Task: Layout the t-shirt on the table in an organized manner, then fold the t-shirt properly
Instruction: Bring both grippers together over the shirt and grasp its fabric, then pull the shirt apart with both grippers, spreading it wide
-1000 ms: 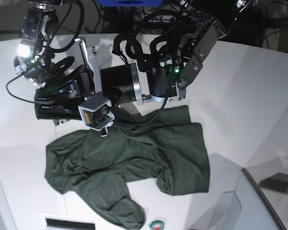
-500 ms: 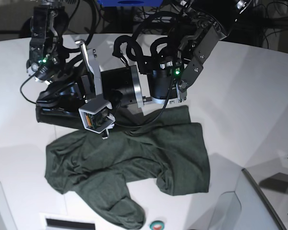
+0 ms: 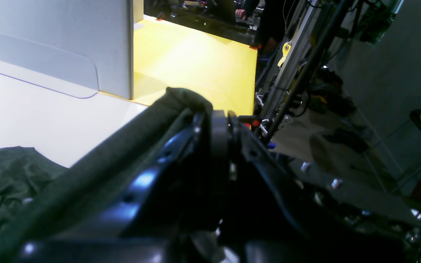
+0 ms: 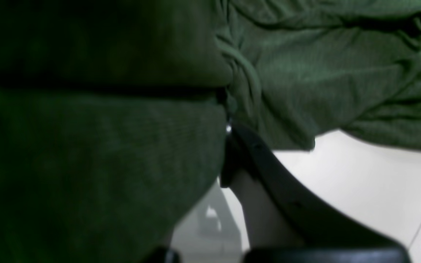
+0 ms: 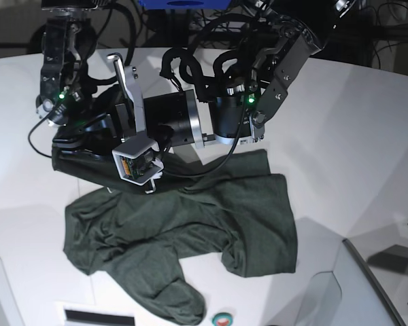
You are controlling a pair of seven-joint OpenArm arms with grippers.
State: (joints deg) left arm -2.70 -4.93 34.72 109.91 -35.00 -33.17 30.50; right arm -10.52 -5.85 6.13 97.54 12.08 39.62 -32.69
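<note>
The dark green t-shirt (image 5: pixel 211 217) lies crumpled on the white table (image 5: pixel 353 149), with one edge lifted up at the left. Both arms cross over its far side. In the left wrist view my left gripper (image 3: pixel 214 117) is shut, and a taut fold of the t-shirt (image 3: pixel 86 171) runs up over its tip. In the right wrist view my right gripper (image 4: pixel 227 109) is shut on the t-shirt (image 4: pixel 97 153), which drapes over and hides its left finger. In the base view both grippers sit in the dark lifted cloth (image 5: pixel 78 159), close together.
A grey upright panel (image 3: pixel 68 36) stands at the table's end, with a yellow floor (image 3: pixel 196 62) beyond it. A clear curved guard (image 5: pixel 367 285) sits at the front right corner. A small round button (image 5: pixel 222 318) lies at the front edge. Cables hang behind the arms.
The right arm has swung in toward the lifted cloth and its jaws have gone from open to shut on the shirt. The left arm and the rest of the shirt hold still.
</note>
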